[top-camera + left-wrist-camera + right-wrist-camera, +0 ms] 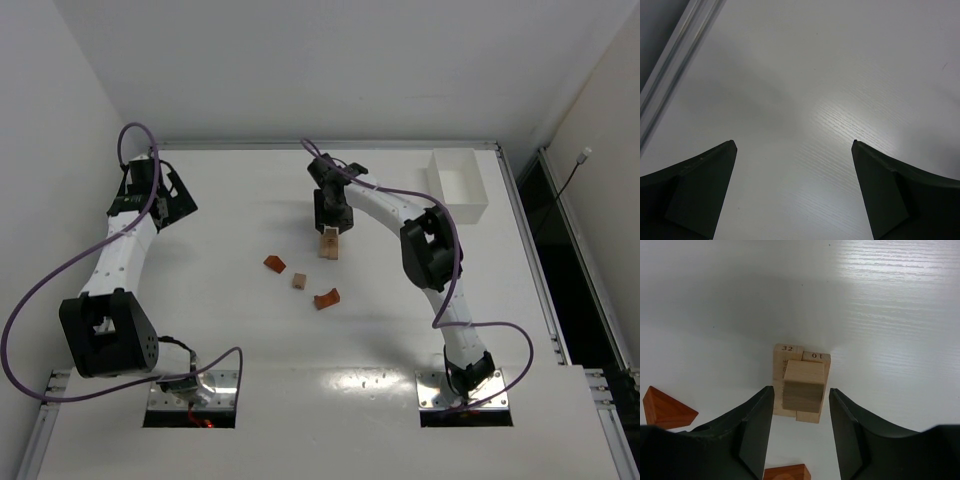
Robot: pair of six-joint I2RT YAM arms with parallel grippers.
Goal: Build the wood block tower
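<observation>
Right claw (331,231) above tower (328,248)

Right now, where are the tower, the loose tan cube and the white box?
tower (804,372): right wrist view, on its top block.
tan cube (299,281): top external view, on its upper face.
white box (468,212): top external view, on its near wall.

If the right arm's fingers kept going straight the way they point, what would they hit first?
Most likely the tan cube topping the tower: it sits centred in the gap between the right fingers, with two tan bars under it. Exact depth is unclear.
</observation>
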